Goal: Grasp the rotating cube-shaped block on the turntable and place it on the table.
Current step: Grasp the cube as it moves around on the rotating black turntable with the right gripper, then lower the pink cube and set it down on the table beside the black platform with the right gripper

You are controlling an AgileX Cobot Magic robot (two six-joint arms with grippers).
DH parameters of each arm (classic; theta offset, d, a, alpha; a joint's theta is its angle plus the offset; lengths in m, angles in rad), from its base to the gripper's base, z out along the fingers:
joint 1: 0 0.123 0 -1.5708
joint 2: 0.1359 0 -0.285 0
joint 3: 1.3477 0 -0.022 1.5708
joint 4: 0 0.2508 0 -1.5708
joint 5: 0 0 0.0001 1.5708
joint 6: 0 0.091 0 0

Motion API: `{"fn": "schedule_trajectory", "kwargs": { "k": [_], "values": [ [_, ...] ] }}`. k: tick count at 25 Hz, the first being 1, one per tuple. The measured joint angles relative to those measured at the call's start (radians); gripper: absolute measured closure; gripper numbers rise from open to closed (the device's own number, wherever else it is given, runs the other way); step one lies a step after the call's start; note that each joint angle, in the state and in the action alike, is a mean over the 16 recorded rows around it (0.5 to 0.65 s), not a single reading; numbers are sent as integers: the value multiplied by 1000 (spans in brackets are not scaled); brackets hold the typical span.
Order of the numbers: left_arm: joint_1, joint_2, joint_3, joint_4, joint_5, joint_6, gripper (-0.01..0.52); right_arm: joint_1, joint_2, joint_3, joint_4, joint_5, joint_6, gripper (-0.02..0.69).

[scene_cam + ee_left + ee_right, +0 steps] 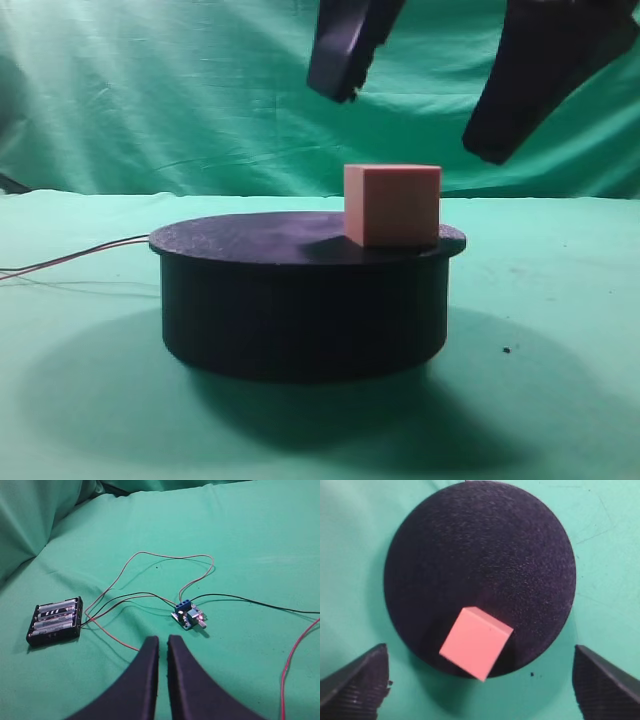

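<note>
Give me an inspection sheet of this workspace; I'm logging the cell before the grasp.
Surface: table, green cloth.
Job's things: cube on turntable, near its rim.
Clutter: battery holder, small circuit board.
Grippers: right gripper open wide above the cube; left gripper nearly shut, empty.
Cables: wires link holder and board; more trail from the turntable.
Surroundings: green backdrop.

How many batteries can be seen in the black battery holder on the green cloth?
3, lying side by side in the battery holder at the left of the left wrist view, left of the small circuit board. The holder's wall partly hides the lowest one; none shows in other views.
</note>
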Motion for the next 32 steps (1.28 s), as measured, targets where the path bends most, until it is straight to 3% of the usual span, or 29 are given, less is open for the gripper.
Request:
{"fn": "schedule_trajectory", "kwargs": {
  "k": [7,18,22,32],
  "values": [
    [0,0,0,0,0,0,514,-60,-55,-22,-103,37,90,424],
    [0,0,0,0,0,0,514,-161,-103,75,-204,30,189,430],
    [0,0,0,0,0,0,514,-167,-56,124,-198,-16,192,397],
    [0,0,0,0,0,0,514,-167,-18,112,-191,-4,213,191]
  ]
}}
